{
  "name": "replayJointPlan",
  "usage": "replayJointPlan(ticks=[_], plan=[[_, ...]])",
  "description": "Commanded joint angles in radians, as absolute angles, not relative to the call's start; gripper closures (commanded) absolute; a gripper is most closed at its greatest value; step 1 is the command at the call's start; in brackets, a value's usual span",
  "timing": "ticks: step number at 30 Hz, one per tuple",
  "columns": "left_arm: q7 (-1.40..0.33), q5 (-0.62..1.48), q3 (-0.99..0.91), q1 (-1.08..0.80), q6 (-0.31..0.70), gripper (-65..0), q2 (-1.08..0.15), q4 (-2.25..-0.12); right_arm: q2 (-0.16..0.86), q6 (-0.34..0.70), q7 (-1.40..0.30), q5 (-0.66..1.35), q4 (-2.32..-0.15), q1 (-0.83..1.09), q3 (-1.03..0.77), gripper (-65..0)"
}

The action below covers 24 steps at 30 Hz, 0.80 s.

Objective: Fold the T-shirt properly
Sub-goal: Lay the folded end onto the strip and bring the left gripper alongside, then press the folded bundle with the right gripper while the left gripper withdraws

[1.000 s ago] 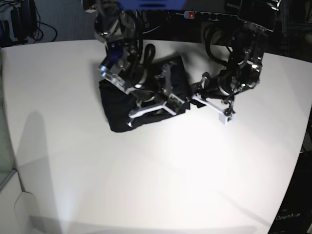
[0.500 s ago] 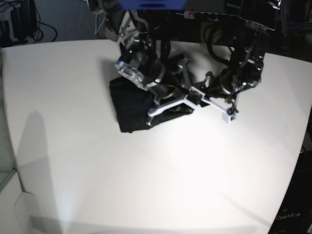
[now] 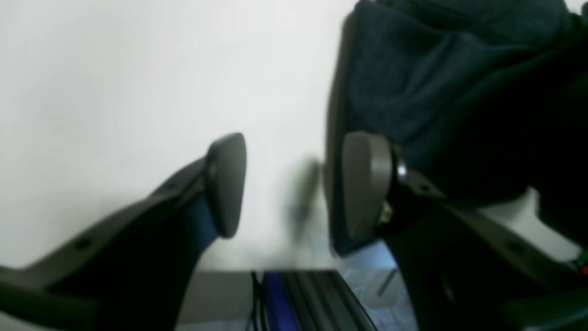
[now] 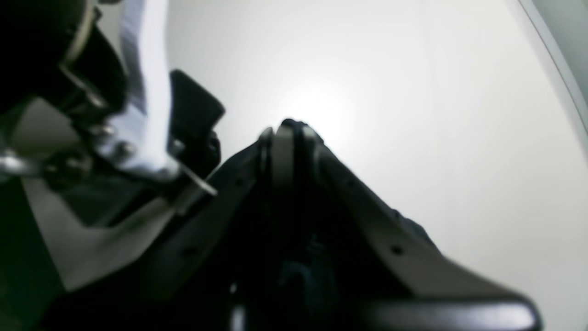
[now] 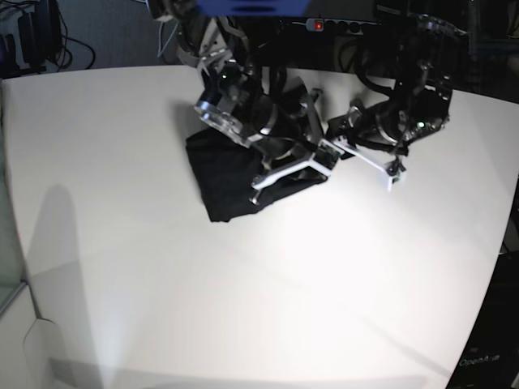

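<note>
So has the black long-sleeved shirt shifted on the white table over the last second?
Yes. In the base view the black long-sleeved shirt has slid toward the view's right, its left edge now farther from the white table's left edge.

- The T-shirt (image 5: 231, 182) is lying bunched toward the far side of the table (image 5: 243, 308).
- The right gripper (image 5: 328, 158) is reaching over the garment's right edge.
- The left gripper (image 5: 389, 174) is sitting just right of the garment, above the tabletop, near the right gripper.
</note>
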State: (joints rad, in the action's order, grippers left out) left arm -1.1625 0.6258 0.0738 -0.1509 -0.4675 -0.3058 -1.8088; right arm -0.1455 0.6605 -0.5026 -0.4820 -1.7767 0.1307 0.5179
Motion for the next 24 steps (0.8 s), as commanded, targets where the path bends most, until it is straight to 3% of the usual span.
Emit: replayJointPlan(ticks=[1,9,24], plan=[[-1.158,0.661,0.048,-0.136,-0.458,-33.2,-0.306,-1.859,-0.157,0.698,-0.490,-0.458,-1.784,0.134,0.519,0.0],[-1.297,0.653,-0.168,-0.180,-0.450,-33.2,-0.315,-1.908,-0.157,0.698,-0.484,-0.458,-1.735,0.130,0.516,0.0],[-1.297,0.651,-0.302,-0.242,-0.450,-33.2,-0.337,-1.908,-0.157,0.698,-0.481,-0.456,-1.641,0.104,0.515,0.0]])
